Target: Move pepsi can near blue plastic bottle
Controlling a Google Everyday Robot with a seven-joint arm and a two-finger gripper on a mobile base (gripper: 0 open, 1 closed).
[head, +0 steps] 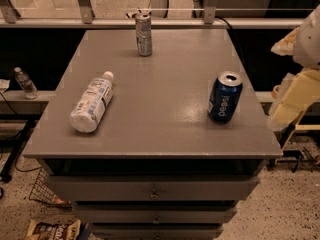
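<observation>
The pepsi can (225,98), dark blue with white lettering and a silver top, stands upright on the right side of the grey table (165,74). The blue plastic bottle (92,103), whitish with a white cap and a pale bluish label, lies on its side on the left part of the table, cap pointing away. My gripper (292,101) shows as cream-coloured arm parts at the right edge of the view, beyond the table's right edge, to the right of the pepsi can and apart from it.
A slim silver-grey can (144,34) stands upright at the table's far edge. A tiny clear water bottle (25,83) stands on a low ledge to the left. Drawers sit below the tabletop. A wire basket (42,189) and a snack bag (52,230) lie on the floor.
</observation>
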